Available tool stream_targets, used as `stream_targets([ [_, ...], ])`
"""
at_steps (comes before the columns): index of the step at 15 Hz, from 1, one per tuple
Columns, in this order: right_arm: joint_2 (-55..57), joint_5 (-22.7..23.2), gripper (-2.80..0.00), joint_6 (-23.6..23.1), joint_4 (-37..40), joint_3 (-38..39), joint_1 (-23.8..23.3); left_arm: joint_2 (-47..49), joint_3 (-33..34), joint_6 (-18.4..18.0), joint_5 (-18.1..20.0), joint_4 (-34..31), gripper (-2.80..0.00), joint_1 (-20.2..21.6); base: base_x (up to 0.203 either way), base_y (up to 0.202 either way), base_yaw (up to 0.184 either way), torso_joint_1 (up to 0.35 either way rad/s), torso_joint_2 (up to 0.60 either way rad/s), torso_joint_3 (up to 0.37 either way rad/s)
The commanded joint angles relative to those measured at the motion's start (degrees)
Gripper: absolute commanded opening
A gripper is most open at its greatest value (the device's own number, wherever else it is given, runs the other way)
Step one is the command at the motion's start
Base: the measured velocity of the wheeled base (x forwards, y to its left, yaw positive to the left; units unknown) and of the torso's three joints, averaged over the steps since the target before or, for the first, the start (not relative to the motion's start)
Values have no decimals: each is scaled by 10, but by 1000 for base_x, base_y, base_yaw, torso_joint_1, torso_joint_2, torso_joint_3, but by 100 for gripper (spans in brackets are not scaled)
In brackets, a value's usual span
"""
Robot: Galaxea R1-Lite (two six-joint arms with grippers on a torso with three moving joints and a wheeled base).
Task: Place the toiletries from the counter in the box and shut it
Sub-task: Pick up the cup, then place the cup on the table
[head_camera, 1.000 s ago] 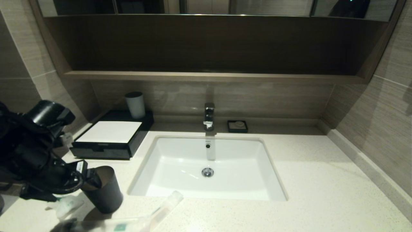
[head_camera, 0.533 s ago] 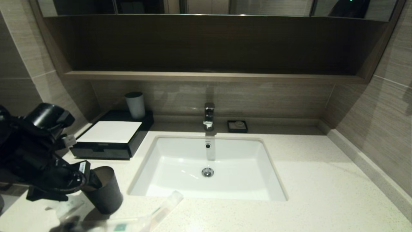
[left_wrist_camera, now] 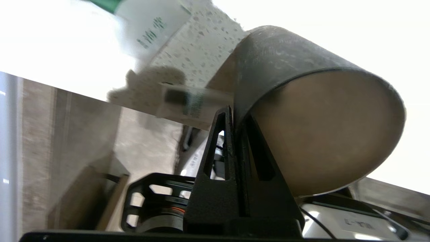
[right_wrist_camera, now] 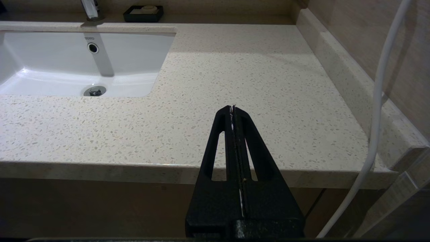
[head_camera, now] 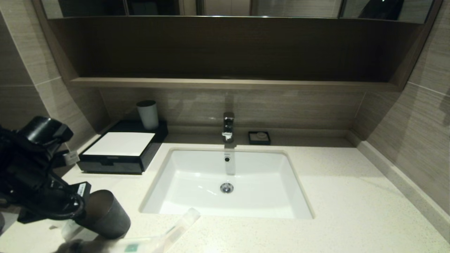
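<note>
My left gripper (head_camera: 83,197) is shut on the rim of a dark cup (head_camera: 105,215) at the counter's front left and holds it tilted, mouth toward the arm. In the left wrist view one finger is inside the cup (left_wrist_camera: 319,127) and one outside, the gripper (left_wrist_camera: 233,114) pinching the wall. Clear-wrapped toiletry packets lie on the counter by the cup: a long one with a green label (head_camera: 158,237) and a smaller one (head_camera: 69,228) under the arm. The black box (head_camera: 116,163) with a white top stands at the back left, closed. My right gripper (right_wrist_camera: 232,109) is shut and empty, in front of the counter's edge right of the sink.
A grey cup (head_camera: 148,114) stands on the box's back corner. The white sink (head_camera: 197,196) fills the middle, with the faucet (head_camera: 228,126) and a black soap dish (head_camera: 259,137) behind it. Walls close in on both sides; a shelf hangs above.
My left arm has barely moved, but its gripper has shut on the dark cup's rim, the cup tipping from nearly upright to tilted. The packets and the right arm have not moved.
</note>
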State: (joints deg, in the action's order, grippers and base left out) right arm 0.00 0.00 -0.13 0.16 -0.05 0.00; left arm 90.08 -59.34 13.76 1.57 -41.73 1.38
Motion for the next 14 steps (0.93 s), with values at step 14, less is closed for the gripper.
stream_targets([
  [14, 0, 0, -280, 0, 0, 0, 0, 85, -400, -24, -6, -43, -280, 142, 0, 0, 0, 0, 0, 0],
])
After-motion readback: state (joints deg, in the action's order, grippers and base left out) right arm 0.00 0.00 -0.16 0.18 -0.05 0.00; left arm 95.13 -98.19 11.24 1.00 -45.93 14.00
